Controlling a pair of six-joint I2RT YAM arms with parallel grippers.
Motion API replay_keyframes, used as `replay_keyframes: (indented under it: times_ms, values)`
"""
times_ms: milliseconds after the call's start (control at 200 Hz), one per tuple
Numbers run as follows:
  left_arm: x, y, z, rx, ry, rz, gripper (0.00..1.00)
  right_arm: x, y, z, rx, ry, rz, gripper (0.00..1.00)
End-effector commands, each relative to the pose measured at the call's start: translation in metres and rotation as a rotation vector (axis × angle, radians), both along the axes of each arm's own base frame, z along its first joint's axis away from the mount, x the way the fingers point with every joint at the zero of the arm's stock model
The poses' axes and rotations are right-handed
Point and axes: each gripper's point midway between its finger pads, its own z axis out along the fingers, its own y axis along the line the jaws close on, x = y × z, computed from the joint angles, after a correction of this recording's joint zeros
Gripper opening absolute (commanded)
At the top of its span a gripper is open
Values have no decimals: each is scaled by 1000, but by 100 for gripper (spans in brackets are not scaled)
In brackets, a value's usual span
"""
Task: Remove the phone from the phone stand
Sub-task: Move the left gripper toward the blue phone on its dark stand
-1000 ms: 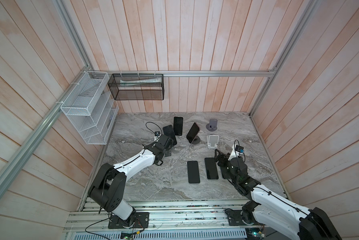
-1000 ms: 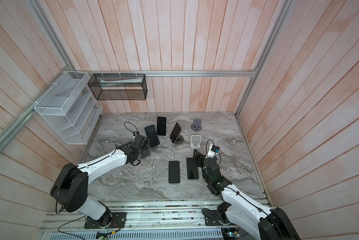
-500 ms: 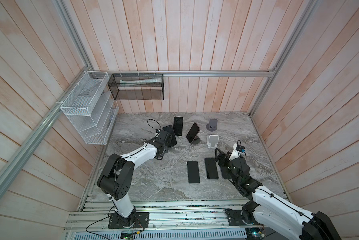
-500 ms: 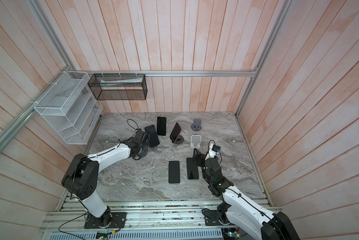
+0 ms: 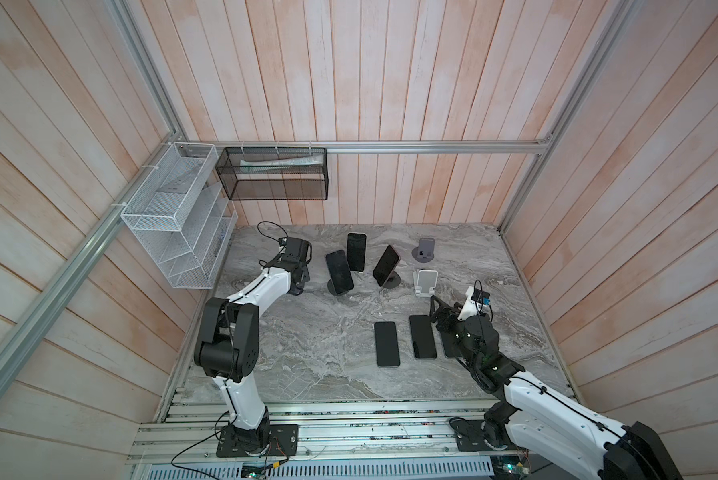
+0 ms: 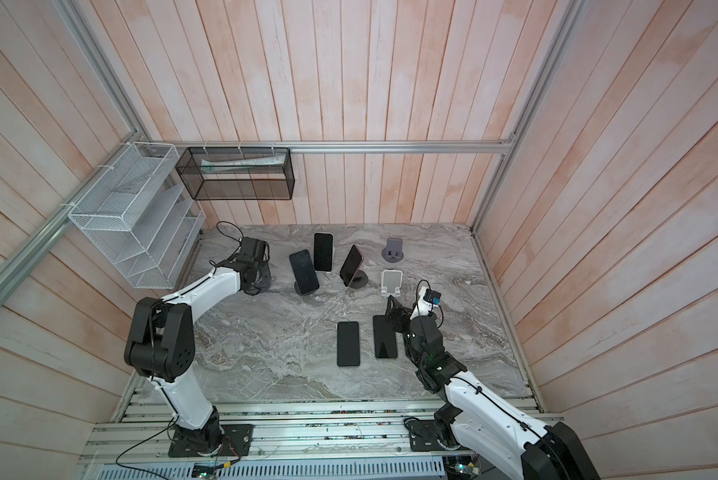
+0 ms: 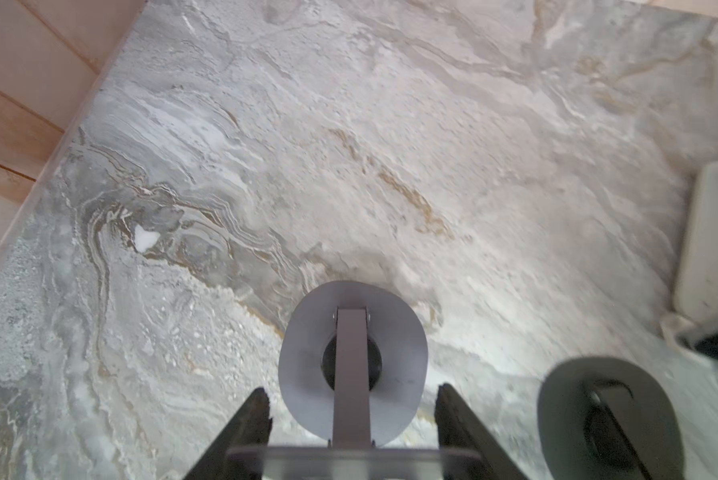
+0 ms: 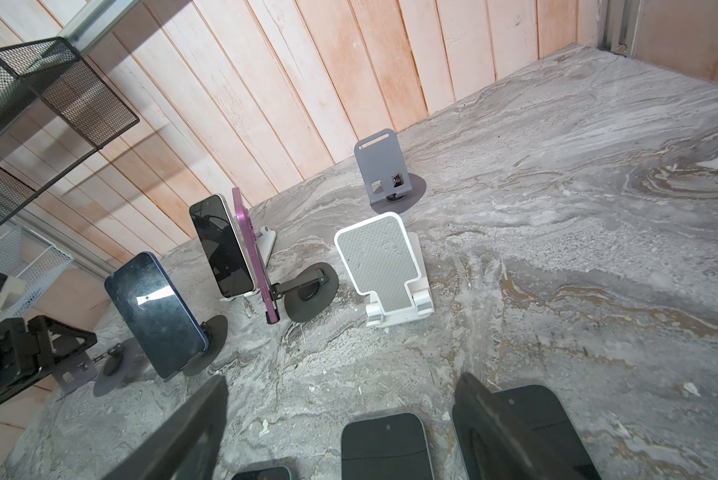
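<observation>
Three phones lean on stands at the back of the table. They are a dark blue phone (image 5: 339, 272) (image 8: 153, 311) on a round-base stand, a black phone (image 5: 356, 257) on a white stand and a purple phone (image 5: 385, 266) on a dark round stand (image 8: 307, 297). My left gripper (image 5: 298, 286) (image 7: 351, 392) sits left of them. It is shut on the plate of an empty grey phone stand (image 7: 351, 332) (image 8: 78, 374). My right gripper (image 5: 437, 308) (image 8: 345, 401) hangs open over the flat phones, holding nothing.
Three black phones lie flat at the front right (image 5: 386, 343) (image 5: 422, 336) (image 8: 384, 446); my right arm partly covers the third. An empty white stand (image 5: 426, 283) and an empty grey stand (image 5: 426, 251) stand at the back right. Wire racks (image 5: 174, 216) hang on the left wall.
My left gripper has gone from open to shut and has shifted left, away from the dark blue phone. The right gripper has hardly moved.
</observation>
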Motion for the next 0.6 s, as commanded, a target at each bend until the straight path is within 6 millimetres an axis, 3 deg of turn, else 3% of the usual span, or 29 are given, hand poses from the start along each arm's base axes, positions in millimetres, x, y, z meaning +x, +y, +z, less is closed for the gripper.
replay_keyframes:
  times_ms: [0, 125, 255, 315, 515, 595]
  values:
    - [-7, -5, -25, -7, 98, -7, 58, 1, -4, 3, -5, -19, -18, 86]
    - [-10, -7, -23, -33, 94, 0, 65, 0, -5, 4, 2, -25, -22, 86]
    - [-15, -8, -7, -43, 95, -5, 84, 0, -6, 3, 4, -26, -26, 86]
    - [-18, -7, 9, -50, 66, -2, 100, 0, -4, 5, 6, -28, -17, 86]
    - [-34, -8, 89, -94, -104, 5, 100, 0, -4, 6, 4, -23, -17, 87]
    - [-47, -28, 117, -107, -183, -40, 100, -1, -5, 7, 11, -29, -21, 87]
